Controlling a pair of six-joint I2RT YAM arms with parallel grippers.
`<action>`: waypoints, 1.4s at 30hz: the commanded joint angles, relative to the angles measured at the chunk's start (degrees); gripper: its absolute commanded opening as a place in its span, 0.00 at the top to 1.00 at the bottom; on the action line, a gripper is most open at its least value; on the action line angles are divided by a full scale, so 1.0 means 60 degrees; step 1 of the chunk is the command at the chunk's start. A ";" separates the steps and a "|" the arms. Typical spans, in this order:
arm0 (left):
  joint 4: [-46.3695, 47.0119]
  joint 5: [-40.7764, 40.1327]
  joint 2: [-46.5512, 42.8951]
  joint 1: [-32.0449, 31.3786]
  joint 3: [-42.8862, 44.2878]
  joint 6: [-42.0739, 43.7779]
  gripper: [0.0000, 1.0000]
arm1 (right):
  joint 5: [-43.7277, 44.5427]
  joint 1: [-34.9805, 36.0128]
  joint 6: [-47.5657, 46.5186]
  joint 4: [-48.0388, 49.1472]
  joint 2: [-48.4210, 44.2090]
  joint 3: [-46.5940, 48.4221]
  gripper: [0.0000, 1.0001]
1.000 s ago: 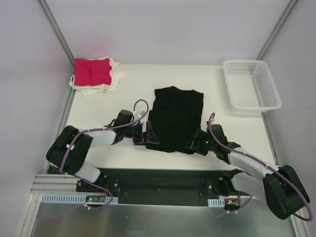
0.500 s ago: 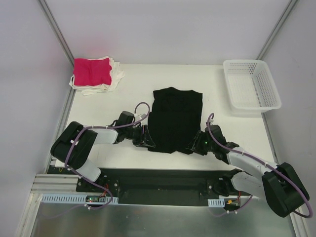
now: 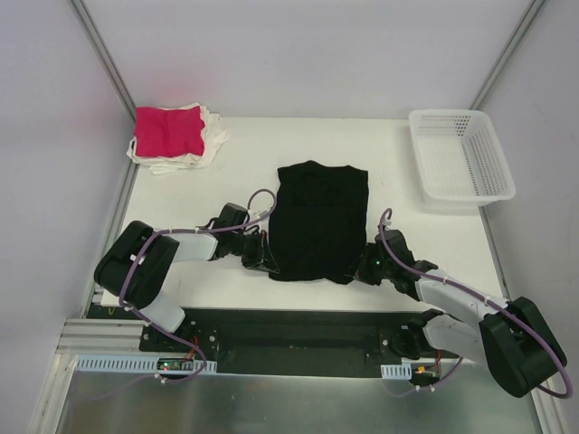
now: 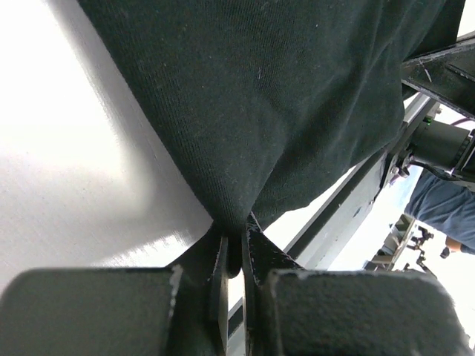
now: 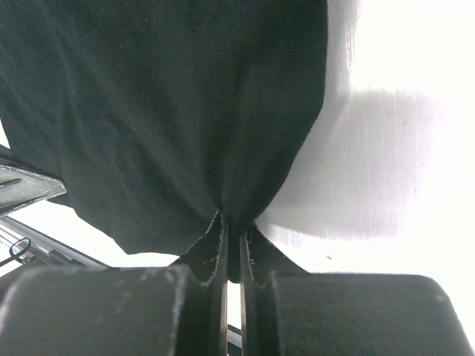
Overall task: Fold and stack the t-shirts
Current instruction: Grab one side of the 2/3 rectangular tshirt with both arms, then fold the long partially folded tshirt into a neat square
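A black t-shirt [image 3: 317, 220] lies folded narrow in the middle of the white table [image 3: 235, 181], plain side up. My left gripper [image 3: 265, 258] is shut on its near left corner; in the left wrist view the black cloth [image 4: 245, 111] bunches into the pinched jaws of the left gripper [image 4: 234, 233]. My right gripper [image 3: 355, 267] is shut on the near right corner, and the right wrist view shows the cloth [image 5: 171, 111] gathered between the closed jaws of the right gripper [image 5: 232, 226]. A magenta-pink t-shirt [image 3: 168, 130] lies on top of folded white t-shirts [image 3: 211, 143] at the far left.
A white plastic mesh basket [image 3: 460, 163] stands at the far right. A metal rail [image 3: 271, 339] carrying both arm bases runs along the near edge. Walls close in the table at left, right and back.
Both grippers went from open beside the black t-shirt's near corners to shut on them. The shirt's near edge has drawn inward a little.
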 commanded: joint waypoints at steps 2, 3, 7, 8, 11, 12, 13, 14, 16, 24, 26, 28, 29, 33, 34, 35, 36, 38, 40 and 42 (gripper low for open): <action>-0.0706 -0.0405 -0.0591 -0.0122 0.0294 0.0328 1.00 | 0.0330 0.0036 -0.0358 -0.0738 0.0140 -0.0005 0.99; -0.0735 -0.0405 -0.0635 -0.0122 0.0280 0.0342 1.00 | 0.0316 0.0036 -0.0344 -0.0738 0.0126 -0.0005 0.99; -0.0897 -0.0478 -0.0943 -0.0122 0.0265 0.0371 1.00 | 0.0316 0.0050 -0.0388 -0.0650 -0.0123 -0.0005 0.99; -0.0969 -0.0507 -0.1117 -0.0122 0.0308 0.0372 1.00 | 0.0345 0.0050 -0.0431 -0.0664 -0.0210 0.0039 0.99; -0.1189 -0.0770 -0.1542 -0.0122 0.0585 0.0488 1.00 | 0.0622 0.0036 -0.0680 -0.0883 -0.0547 0.0243 0.99; -0.1407 -0.0858 -0.1660 -0.0122 0.0689 0.0605 1.00 | 0.0739 0.0050 -0.0782 -0.1000 -0.0635 0.0462 0.99; -0.1540 -0.1048 -0.1763 -0.0122 0.0806 0.0693 1.00 | 0.0929 0.0050 -0.1059 -0.1204 -0.0752 0.0580 0.99; -0.1672 -0.1137 -0.1952 -0.0122 0.1068 0.0766 1.00 | 0.1032 0.0050 -0.1149 -0.1279 -0.0797 0.0712 0.99; -0.2170 -0.1429 -0.2129 -0.0122 0.1391 0.1044 1.00 | 0.1311 0.0036 -0.1557 -0.1557 -0.0870 0.1238 0.99; -0.2977 -0.1753 -0.2364 -0.0122 0.2667 0.1514 1.00 | 0.1836 0.0021 -0.2482 -0.2084 -0.0753 0.3011 0.99; -0.3094 -0.1826 -0.2408 -0.0122 0.2813 0.1558 1.00 | 0.1897 -0.0008 -0.2643 -0.2158 -0.0695 0.3348 0.99; -0.3181 -0.1899 -0.2481 -0.0122 0.2974 0.1631 1.00 | 0.1912 -0.0066 -0.2717 -0.2247 -0.0695 0.3597 0.99; -0.3240 -0.2044 -0.2496 -0.0122 0.3047 0.1675 1.00 | 0.1927 -0.0096 -0.2804 -0.2247 -0.0695 0.3671 0.99; -0.3533 -0.2411 -0.2525 -0.0107 0.3545 0.1924 1.00 | 0.2029 -0.0242 -0.2980 -0.2290 -0.0578 0.4067 0.99; -0.3606 -0.2514 -0.2482 -0.0107 0.3851 0.1997 1.00 | 0.2059 -0.0272 -0.3010 -0.2276 -0.0534 0.4125 0.99; -0.3781 -0.2631 -0.2452 -0.0107 0.4042 0.2142 1.00 | 0.2030 -0.0315 -0.3039 -0.2290 -0.0490 0.4271 0.99; -0.3884 -0.2849 -0.2394 -0.0078 0.4233 0.2231 1.00 | 0.2015 -0.0330 -0.3126 -0.2290 -0.0461 0.4345 0.99; -0.4031 -0.3056 -0.2175 -0.0005 0.4833 0.2392 1.00 | 0.2015 -0.0447 -0.3200 -0.2276 -0.0256 0.4506 0.99; -0.4178 -0.3071 -0.1912 0.0141 0.5402 0.2495 1.00 | 0.2015 -0.0535 -0.3331 -0.2276 0.0007 0.4784 0.99; -0.4178 -0.3115 -0.1779 0.0215 0.5713 0.2583 1.00 | 0.2044 -0.0623 -0.3434 -0.2218 0.0198 0.5076 0.99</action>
